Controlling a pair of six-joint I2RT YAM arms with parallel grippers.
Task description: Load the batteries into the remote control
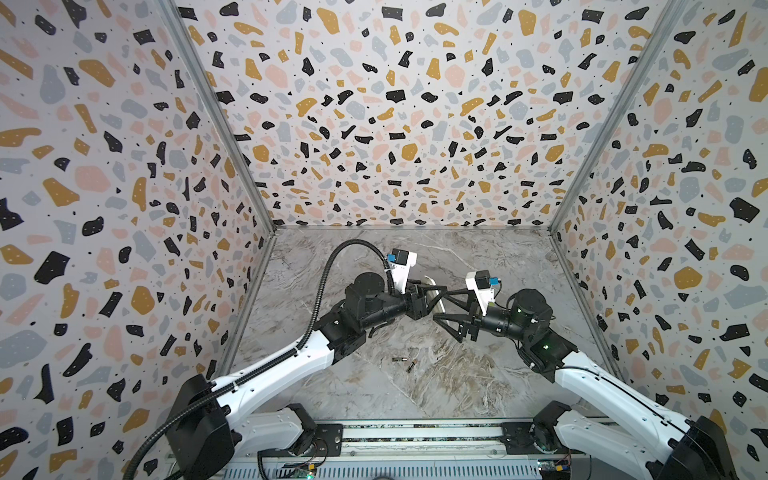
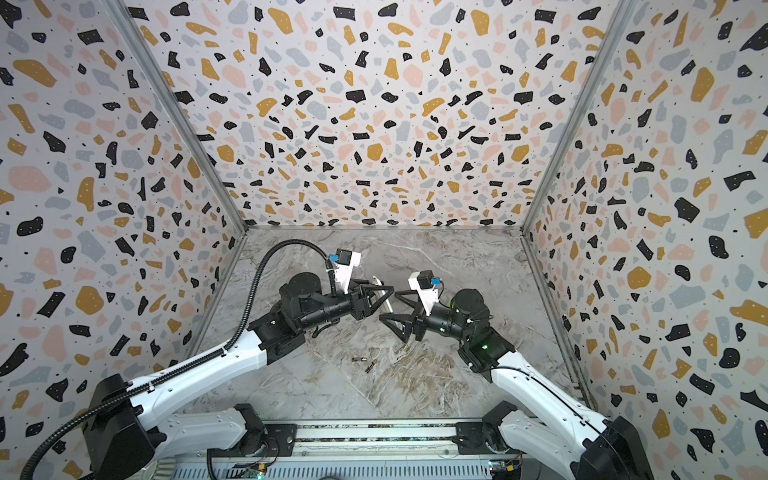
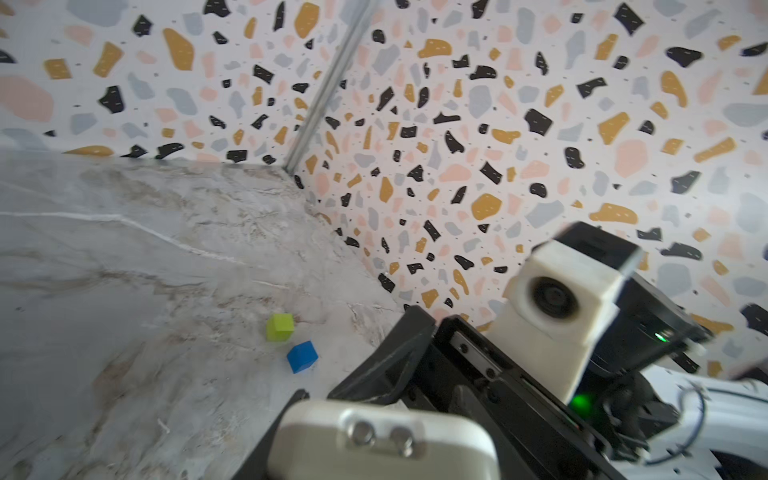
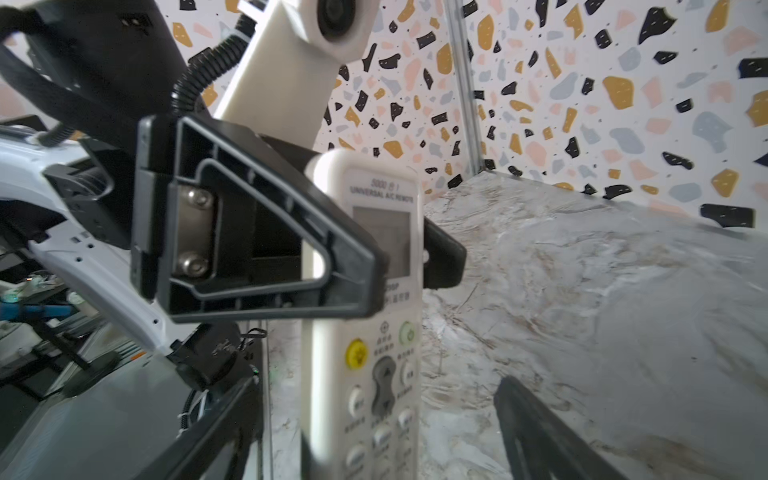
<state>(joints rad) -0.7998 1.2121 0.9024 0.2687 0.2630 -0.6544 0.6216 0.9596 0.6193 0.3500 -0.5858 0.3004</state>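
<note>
I see three white walls [image 1: 407, 124] with terrazzo print: black, ochre, pink, grey blotches. Silver metal corner posts [image 1: 217, 116] join them. Grey-brown marble-pattern floor [image 1: 415, 395], evenly lit. Long metal rail [image 1: 415, 433] along near edge.

Both top views look down from high at six o'clock toward twelve, over the whole grey marbled tabletop [image 1: 415, 395]. Both wrist views look from close range, facing each other across the slim white rectangular remote [image 4: 374, 374].
</note>
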